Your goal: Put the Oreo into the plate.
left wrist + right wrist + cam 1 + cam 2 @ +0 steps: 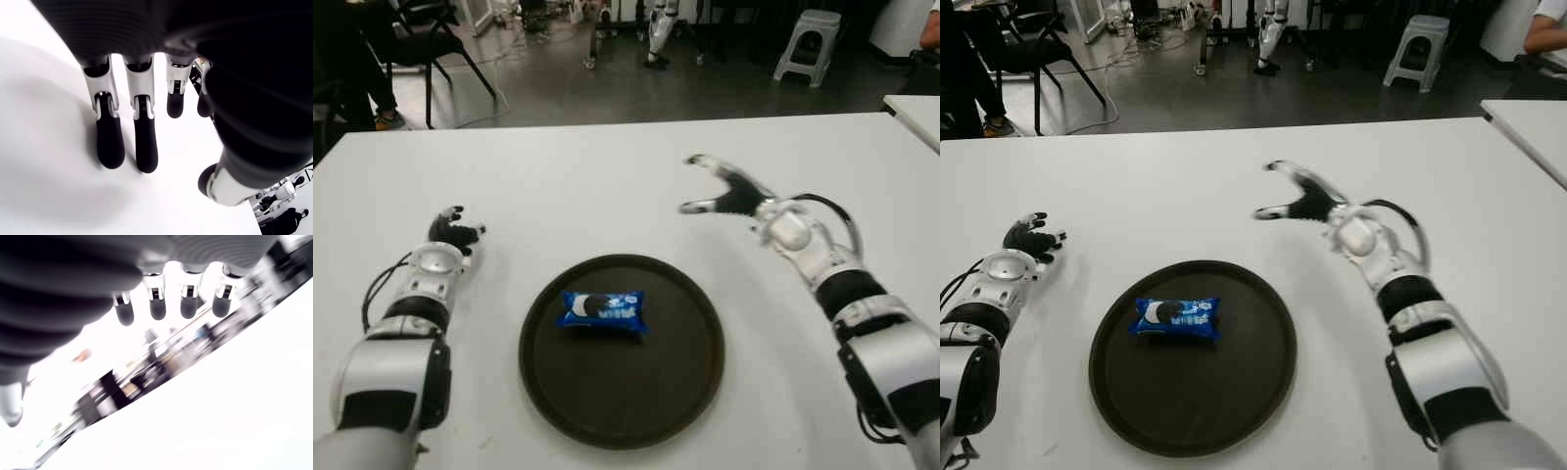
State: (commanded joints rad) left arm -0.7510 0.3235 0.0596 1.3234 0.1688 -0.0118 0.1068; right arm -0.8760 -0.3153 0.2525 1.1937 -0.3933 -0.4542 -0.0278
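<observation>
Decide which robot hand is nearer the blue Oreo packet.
Roughly equal: the left robot hand shows left of the blue Oreo packet; the right robot hand, open, is beyond on its right.

White table; dark round plate sits directly on it, near front edge

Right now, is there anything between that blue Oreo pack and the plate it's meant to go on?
Nothing: the Oreo pack already lies in the dark plate. The right hand is open beyond the plate's far right rim; the left hand shows open, left of it.
</observation>
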